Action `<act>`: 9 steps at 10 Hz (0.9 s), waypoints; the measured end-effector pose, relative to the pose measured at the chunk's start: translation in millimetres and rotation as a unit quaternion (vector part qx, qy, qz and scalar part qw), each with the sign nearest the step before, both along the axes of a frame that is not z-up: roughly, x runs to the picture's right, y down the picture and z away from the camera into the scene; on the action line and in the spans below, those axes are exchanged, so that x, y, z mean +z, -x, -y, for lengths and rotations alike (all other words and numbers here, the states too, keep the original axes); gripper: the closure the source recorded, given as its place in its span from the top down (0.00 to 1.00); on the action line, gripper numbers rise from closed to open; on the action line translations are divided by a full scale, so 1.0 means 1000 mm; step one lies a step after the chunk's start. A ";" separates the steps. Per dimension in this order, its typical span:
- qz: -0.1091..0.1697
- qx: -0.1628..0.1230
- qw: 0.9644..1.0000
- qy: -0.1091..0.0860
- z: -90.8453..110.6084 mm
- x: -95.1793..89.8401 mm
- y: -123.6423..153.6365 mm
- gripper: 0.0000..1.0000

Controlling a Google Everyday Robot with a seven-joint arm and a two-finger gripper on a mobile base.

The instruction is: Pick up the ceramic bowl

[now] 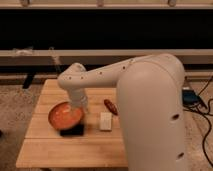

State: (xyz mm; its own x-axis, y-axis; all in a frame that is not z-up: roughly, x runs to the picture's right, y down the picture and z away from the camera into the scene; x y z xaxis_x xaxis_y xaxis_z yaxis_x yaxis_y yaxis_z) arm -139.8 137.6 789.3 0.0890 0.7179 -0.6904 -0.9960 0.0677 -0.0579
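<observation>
The ceramic bowl (65,116) is wide, shallow and glossy orange. It sits on the left half of the wooden table (45,150), partly over a dark flat shape (73,131). My gripper (80,105) reaches down from the white arm (100,75) to the bowl's right rim. Its tip is hidden against the bowl's edge.
A white rectangular block (105,121) lies just right of the bowl. A reddish-brown elongated object (110,106) lies behind it. The arm's large white body (155,115) covers the table's right side. Cables (202,107) lie on the carpet at the right.
</observation>
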 end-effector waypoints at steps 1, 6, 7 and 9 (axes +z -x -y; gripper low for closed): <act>-0.007 -0.002 1.000 0.010 -0.006 0.009 -0.003 0.65; -0.012 0.000 0.997 0.075 -0.031 0.037 -0.005 0.44; -0.008 0.006 0.996 0.085 -0.033 0.039 -0.006 0.34; 0.004 0.024 0.995 0.098 -0.033 0.040 -0.010 0.13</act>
